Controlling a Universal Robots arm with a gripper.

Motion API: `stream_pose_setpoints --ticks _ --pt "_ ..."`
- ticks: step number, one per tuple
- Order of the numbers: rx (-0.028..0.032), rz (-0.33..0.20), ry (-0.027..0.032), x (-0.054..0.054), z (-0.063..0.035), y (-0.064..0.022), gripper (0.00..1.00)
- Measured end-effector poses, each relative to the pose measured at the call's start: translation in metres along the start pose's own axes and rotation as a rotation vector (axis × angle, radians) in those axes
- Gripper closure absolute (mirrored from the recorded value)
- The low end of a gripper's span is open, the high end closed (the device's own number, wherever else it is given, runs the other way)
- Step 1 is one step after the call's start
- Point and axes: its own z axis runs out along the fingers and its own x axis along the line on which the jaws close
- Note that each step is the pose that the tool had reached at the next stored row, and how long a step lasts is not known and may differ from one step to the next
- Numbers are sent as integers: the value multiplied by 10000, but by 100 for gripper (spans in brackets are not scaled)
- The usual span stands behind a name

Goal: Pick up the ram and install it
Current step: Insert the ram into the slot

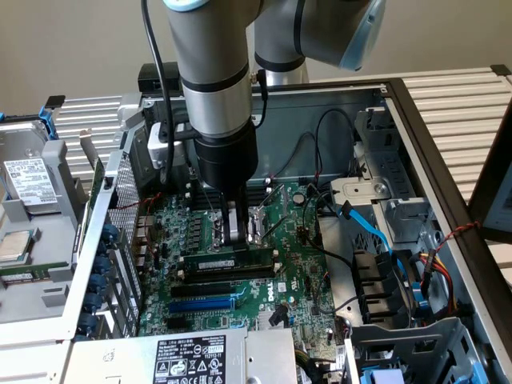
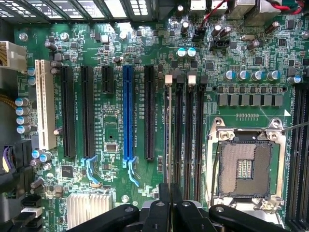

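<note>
Down inside the open computer case (image 1: 320, 112) lies the green motherboard (image 1: 300, 276), with black and blue cables (image 1: 372, 232) bundled toward the exterior view's right. The ram (image 1: 228, 262) stands on edge in one of the long black memory slots, between the processor socket (image 1: 260, 224) and the blue expansion slot (image 1: 204, 305). The gripper (image 1: 238, 236) hangs straight above it, fingers drawn narrow and pinched on the stick's top edge. From the wrist, the ram (image 2: 168, 135) runs edge-on straight between the nearly touching fingertips of the gripper (image 2: 170, 203), and the socket (image 2: 244, 166) sits just beside the slots.
</note>
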Motion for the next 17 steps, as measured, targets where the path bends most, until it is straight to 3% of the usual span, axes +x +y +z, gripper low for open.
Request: stream_pose_setpoints --ticks 17 --pt "28 0 0 -1 65 28 88"
